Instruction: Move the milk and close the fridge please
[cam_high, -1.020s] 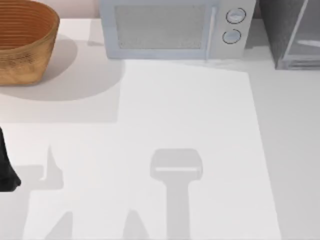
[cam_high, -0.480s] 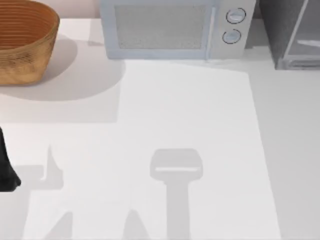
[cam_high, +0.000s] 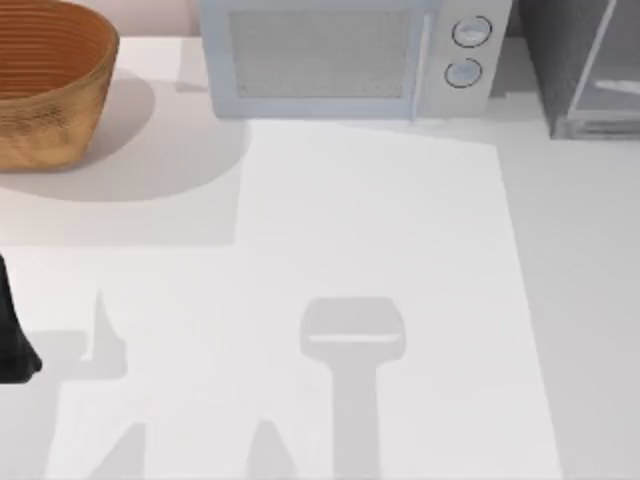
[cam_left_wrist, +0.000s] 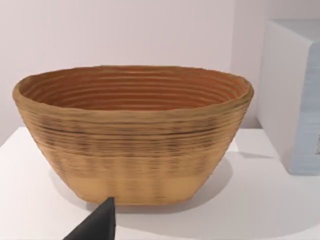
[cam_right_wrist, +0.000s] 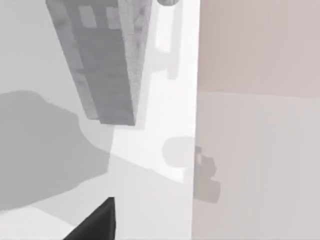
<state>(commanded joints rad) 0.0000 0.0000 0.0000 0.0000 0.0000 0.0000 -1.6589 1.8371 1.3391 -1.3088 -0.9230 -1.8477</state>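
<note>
I am sitting at the start of the job, with neither tool working yet. In the top view my left arm (cam_high: 14, 335) is showing as a dark shape at the left edge of the worktop (cam_high: 380, 230), and my left wrist view is looking at the wicker basket (cam_left_wrist: 134, 135) with one dark finger tip (cam_left_wrist: 100, 224) poking into the shot; I cannot tell whether that tool is open or closed. My right wrist view is looking along the fridge (cam_right_wrist: 105, 60), a tall speckled grey cabinet, with a single dark finger tip (cam_right_wrist: 97, 220) at the edge; I cannot tell that tool's state either.

The fridge (cam_high: 585, 65) is standing at the far right corner, beside the microwave (cam_high: 345, 55), its light panel looking swung out, so I am judging the door to be open. I am not finding the milk anywhere on the bare worktop; it may be inside the fridge, hidden from me.

So I am judging the first step, reaching the milk, as not yet done. Next I should be bringing my right tool toward the fridge opening, finding the carton, and only then pushing the door shut.
</note>
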